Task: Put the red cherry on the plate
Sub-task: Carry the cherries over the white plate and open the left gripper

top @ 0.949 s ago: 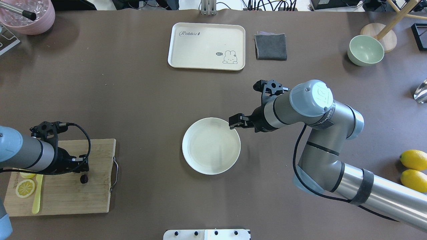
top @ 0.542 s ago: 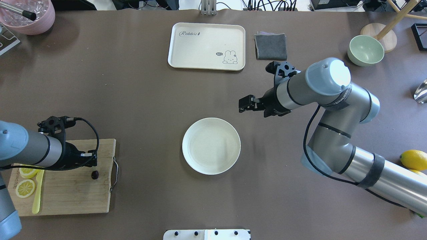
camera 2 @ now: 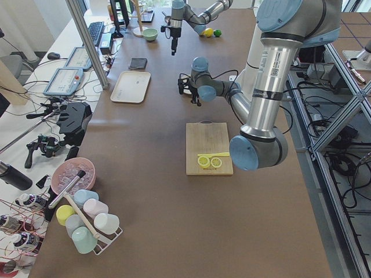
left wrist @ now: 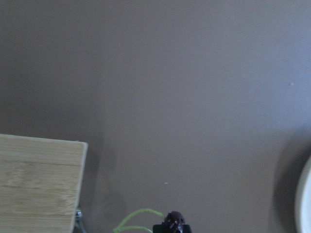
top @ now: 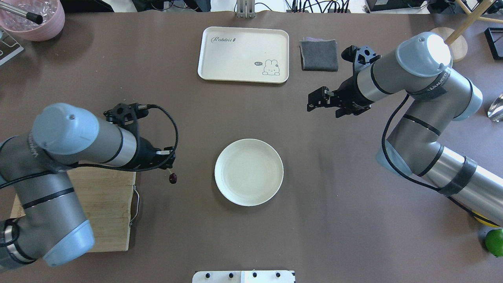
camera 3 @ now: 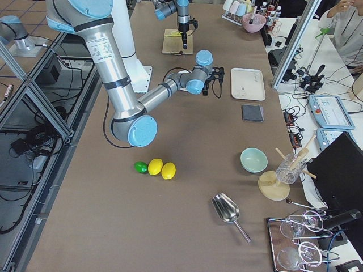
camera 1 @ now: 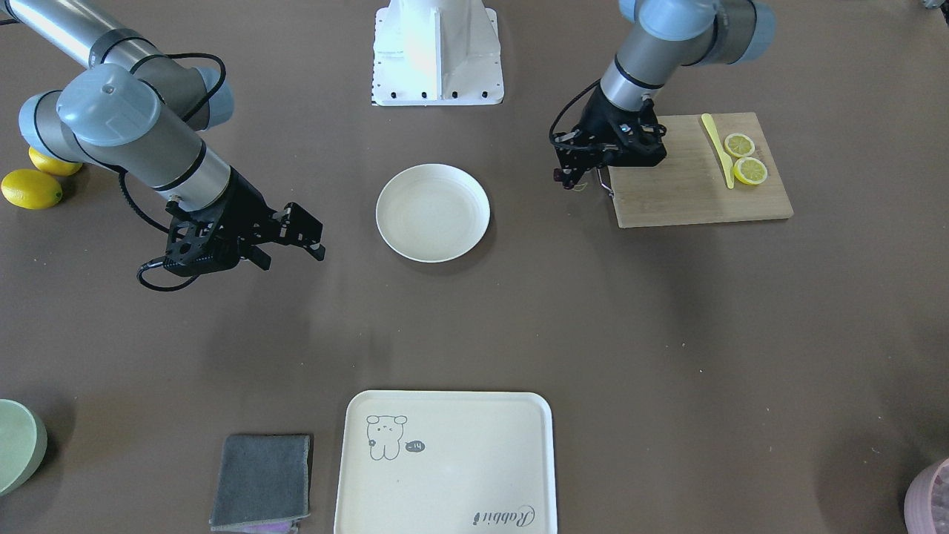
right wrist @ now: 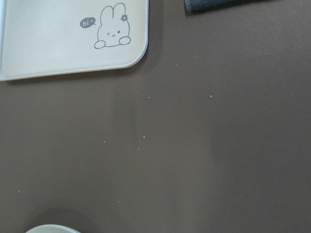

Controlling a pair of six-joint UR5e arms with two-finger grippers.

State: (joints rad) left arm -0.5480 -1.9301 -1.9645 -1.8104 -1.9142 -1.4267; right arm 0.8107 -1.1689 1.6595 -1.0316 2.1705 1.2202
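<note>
The red cherry (top: 173, 179) hangs by its pale green stem from my left gripper (top: 168, 166), which is shut on the stem. It is in the air just past the right end of the cutting board (top: 98, 204), a short way left of the plate (top: 248, 171). The left wrist view shows the cherry (left wrist: 174, 221) at the bottom edge and the plate's rim (left wrist: 303, 204) at the far right. The round cream plate (camera 1: 432, 213) has nothing on it. My right gripper (top: 313, 101) is open and holds nothing, behind and to the right of the plate.
The cutting board (camera 1: 697, 185) carries two lemon slices (camera 1: 745, 159) and a yellow knife (camera 1: 718, 148). A cream rabbit tray (top: 243, 54) and a grey cloth (top: 319, 55) lie at the back. Whole lemons (camera 1: 30, 189) and a green bowl (camera 1: 18, 445) sit on my right side.
My left arm has lifted the cherry off the cutting board and carried it right, toward the plate. My right arm has drawn back from the plate's rim toward the far right.
</note>
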